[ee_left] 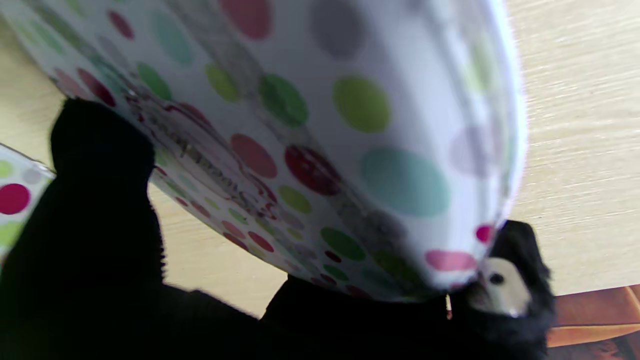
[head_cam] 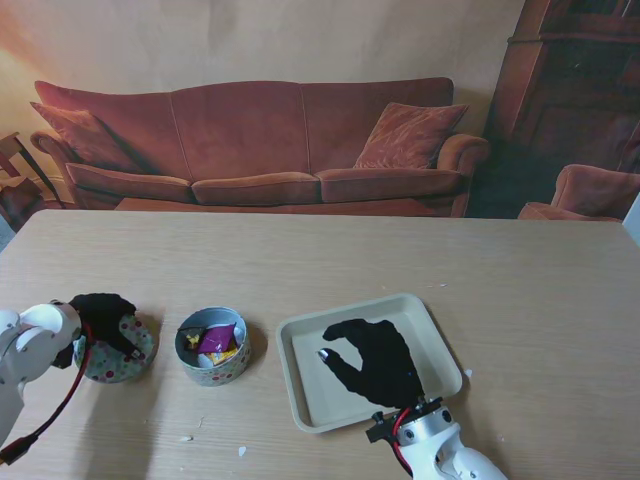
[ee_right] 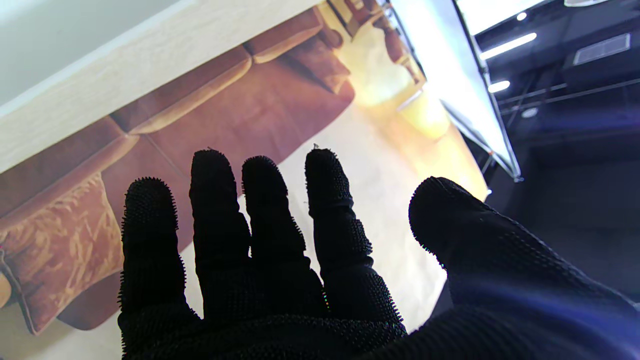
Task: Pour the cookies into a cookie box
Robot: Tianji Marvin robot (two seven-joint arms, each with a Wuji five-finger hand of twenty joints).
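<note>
Stand view: left robot hand (head_cam: 103, 312) gripping dotted lid (head_cam: 118, 352), right robot hand (head_cam: 372, 360) spread over tray (head_cam: 296, 372).

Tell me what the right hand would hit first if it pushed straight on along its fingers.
Probably nothing. The right hand hangs open over the tray; its wrist view shows only the far table edge and sofa ahead, so depth is uncertain.

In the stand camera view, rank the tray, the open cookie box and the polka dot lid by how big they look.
1. tray, clearly the largest.
2. and 3. open cookie box and polka dot lid: look about alike; the left hand covers part of the lid, so no ranking.
</note>
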